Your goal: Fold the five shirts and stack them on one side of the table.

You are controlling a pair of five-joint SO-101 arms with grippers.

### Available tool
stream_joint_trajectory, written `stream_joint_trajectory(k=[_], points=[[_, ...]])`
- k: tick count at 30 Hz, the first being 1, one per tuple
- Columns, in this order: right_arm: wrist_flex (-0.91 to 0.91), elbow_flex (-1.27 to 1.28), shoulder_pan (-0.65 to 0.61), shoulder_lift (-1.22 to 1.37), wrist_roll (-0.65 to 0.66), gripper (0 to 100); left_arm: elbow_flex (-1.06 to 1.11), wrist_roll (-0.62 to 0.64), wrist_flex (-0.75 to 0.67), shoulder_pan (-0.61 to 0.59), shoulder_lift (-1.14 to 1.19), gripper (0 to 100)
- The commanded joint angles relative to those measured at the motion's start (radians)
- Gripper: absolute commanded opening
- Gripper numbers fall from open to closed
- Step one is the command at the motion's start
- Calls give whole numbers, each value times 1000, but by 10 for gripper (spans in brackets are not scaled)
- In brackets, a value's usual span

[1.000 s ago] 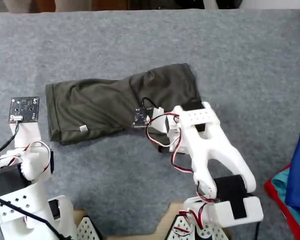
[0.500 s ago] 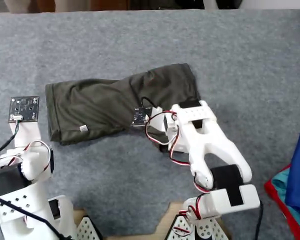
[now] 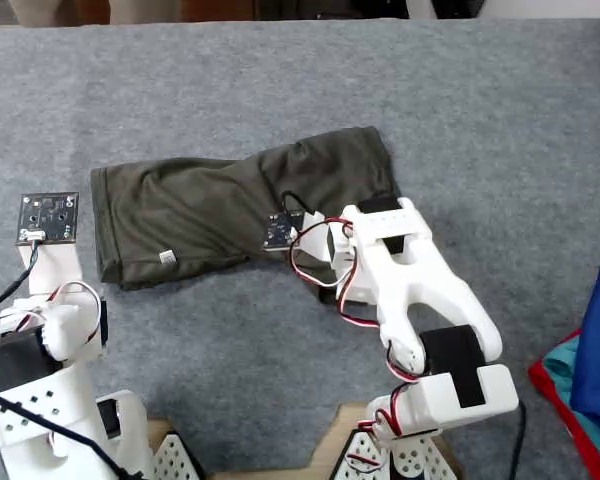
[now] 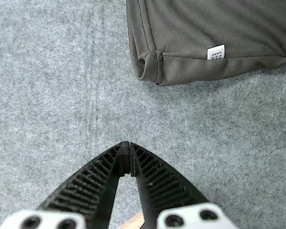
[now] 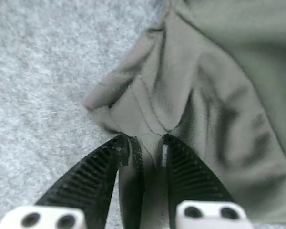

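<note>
Near the middle of the grey felt table (image 3: 480, 100), the dark olive fabric shirt (image 3: 230, 205) lies half-folded, the right gripper (image 5: 144, 143) closing on its near edge and the left gripper (image 4: 127, 160) clenched empty near its corner, so with the bright blue, teal and red cloths (image 3: 590, 360) bunched at the right edge, most of the folding and stacking seems left.

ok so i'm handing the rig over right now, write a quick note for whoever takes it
Left gripper: shut, empty, over the table just short of the shirt's corner.
Right gripper: closing on a fold at the shirt's edge nearest the arms.
Shirt: olive, mid-table, partly folded into a long band, twisted in the middle.
Pile: blue, teal and red cloth at the table's right edge; cannot tell if it is folded.
Done: at most a first fold of this shirt.
Left: finish folding it, stack it at one side, then do the rest.
</note>
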Motion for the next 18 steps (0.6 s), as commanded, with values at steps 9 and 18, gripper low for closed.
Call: stream_joint_trajectory(k=[9, 18], points=[[8, -7, 8, 31, -8, 9, -3, -8, -15, -5, -7, 24], [49, -262, 99, 31, -49, 5, -3, -8, -11, -6, -7, 24]])
